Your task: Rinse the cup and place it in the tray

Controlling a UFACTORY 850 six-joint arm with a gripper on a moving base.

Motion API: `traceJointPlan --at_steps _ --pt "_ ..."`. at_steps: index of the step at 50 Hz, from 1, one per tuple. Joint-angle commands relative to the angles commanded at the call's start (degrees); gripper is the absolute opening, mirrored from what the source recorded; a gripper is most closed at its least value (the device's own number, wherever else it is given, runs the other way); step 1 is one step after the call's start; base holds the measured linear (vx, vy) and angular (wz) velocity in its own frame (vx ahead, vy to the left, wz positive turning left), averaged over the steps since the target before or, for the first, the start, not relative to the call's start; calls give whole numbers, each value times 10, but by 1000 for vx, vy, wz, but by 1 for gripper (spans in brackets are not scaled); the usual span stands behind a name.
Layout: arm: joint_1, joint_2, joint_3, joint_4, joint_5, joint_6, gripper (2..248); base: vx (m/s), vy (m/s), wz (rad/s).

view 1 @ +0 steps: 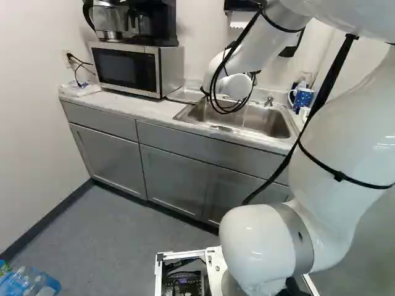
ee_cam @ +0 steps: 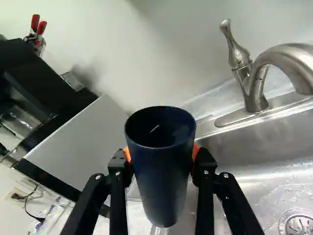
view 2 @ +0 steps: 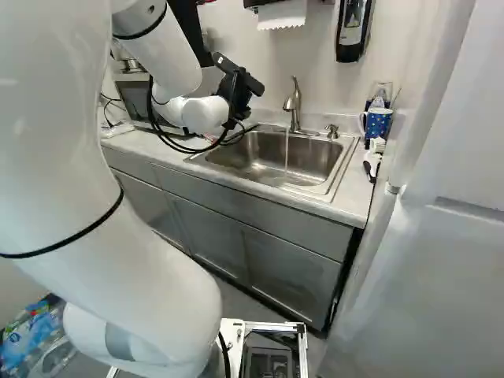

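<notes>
Black parts of my gripper (view 2: pixel 238 88) show over the left end of the sink (view 2: pixel 268 157) in the right base view. In the wrist view the gripper (ee_cam: pixel 160 155), its orange pads pressed to both sides, is shut on a dark blue cup (ee_cam: pixel 164 178). The cup's open mouth faces the camera. Beside the cup are the faucet (ee_cam: pixel 254 83) and the steel basin (ee_cam: pixel 264 147), with drops on its floor. A thin stream of water (view 2: pixel 286 150) falls from the faucet in the right base view. A shallow tray-like surface (view 1: pixel 184 94) lies between microwave and sink.
The microwave (view 1: pixel 126 69) carries a coffee maker (view 1: pixel 145 23). A patterned blue mug (view 2: pixel 378 122) and brushes (view 2: pixel 373 159) stand or lie right of the sink. A paper towel holder (view 2: pixel 282 12) and soap dispenser (view 2: pixel 353 30) hang above. Bottles (view 1: pixel 28 282) lie on the floor.
</notes>
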Motion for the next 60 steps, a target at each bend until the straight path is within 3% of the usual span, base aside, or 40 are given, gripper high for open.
traceJointPlan --at_steps 60 --pt "0 0 0 0 0 361 125 0 0 0"
